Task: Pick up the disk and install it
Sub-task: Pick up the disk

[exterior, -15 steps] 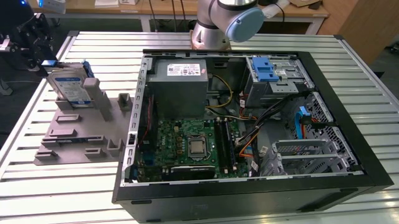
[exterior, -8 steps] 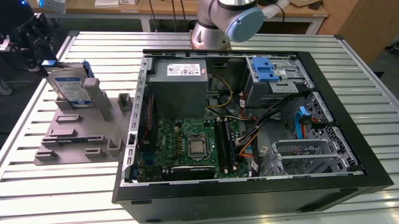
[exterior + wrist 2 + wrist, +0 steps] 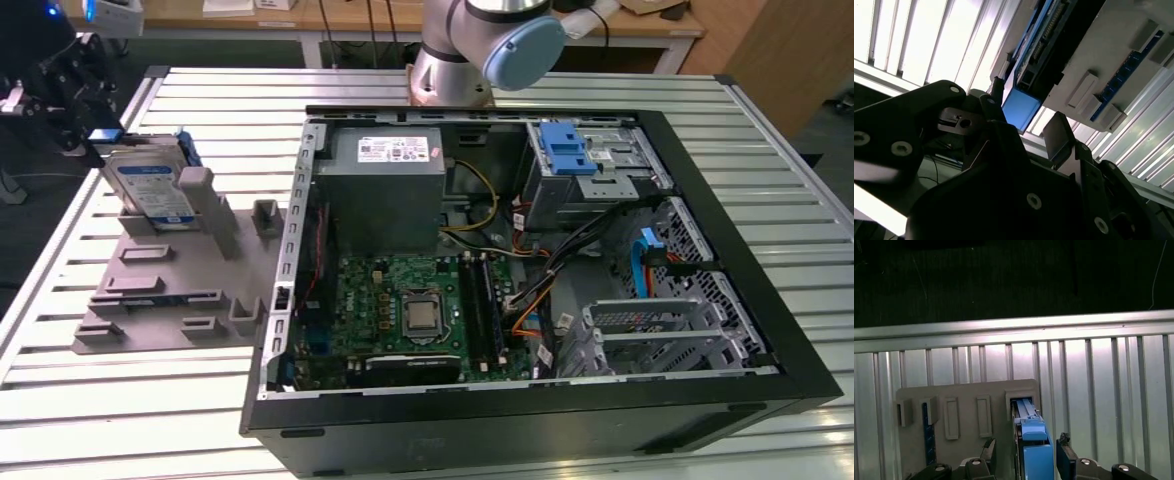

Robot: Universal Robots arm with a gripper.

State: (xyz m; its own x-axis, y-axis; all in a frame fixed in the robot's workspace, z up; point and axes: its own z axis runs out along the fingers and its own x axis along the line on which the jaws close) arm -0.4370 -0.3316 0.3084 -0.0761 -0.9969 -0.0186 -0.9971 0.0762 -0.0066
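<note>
The disk (image 3: 150, 186) stands on edge in a slot of the grey fixture (image 3: 160, 300), at the exterior view's left; it is silver with a white-and-blue label. My gripper (image 3: 83, 125) hangs right at its upper end. Both wrist views show the disk edge-on, with its blue carrier frame (image 3: 1032, 447) (image 3: 1021, 107) between my fingers. One finger (image 3: 988, 450) stands off one face with a gap, and the other finger (image 3: 1064, 456) sits close to the opposite face. The gripper (image 3: 1026, 456) (image 3: 1024, 120) is open and straddles the blue end.
The open computer case (image 3: 534, 270) lies on the slatted aluminium table (image 3: 134, 400). Inside it are the grey power supply (image 3: 380, 175), the motherboard (image 3: 414, 310) and a silver drive cage with a blue latch (image 3: 567, 150). The table edge (image 3: 1014, 327) runs just beyond the fixture.
</note>
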